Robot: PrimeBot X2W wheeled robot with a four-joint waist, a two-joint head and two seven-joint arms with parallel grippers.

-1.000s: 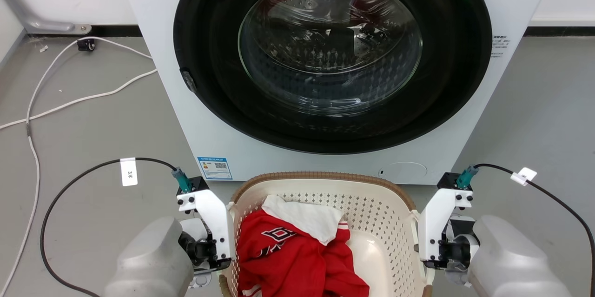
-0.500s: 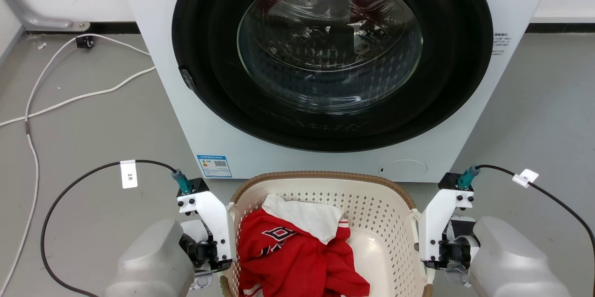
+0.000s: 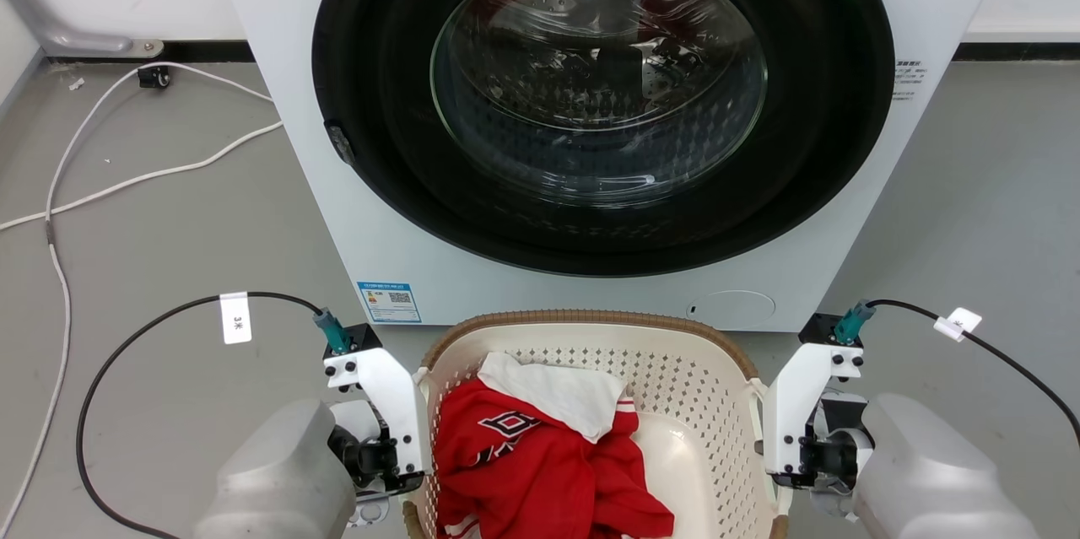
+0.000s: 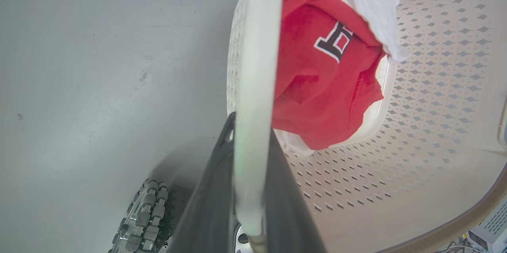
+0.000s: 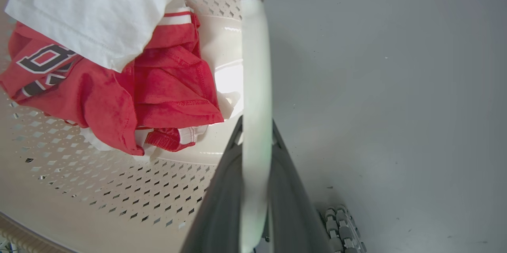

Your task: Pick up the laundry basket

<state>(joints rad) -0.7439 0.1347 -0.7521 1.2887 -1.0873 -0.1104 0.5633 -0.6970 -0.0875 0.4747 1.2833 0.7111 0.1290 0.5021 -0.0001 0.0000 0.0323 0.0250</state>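
The left end effector (image 4: 252, 126) and right end effector (image 5: 256, 124) each clamp a white side handle (image 4: 256, 47) of the laundry basket (image 3: 692, 404), just before the washing machine (image 3: 295, 185), so lifting should keep it level.

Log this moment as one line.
stage: grasp | left gripper: shut on laundry basket | right gripper: shut on laundry basket | inside: red garment, white cloth

Your head cam looks forward-down on washing machine (image 3: 278, 33) and laundry basket (image 3: 683, 391); wrist cams sit close at its opposite sides, all sharing red shirt (image 5: 158, 98).
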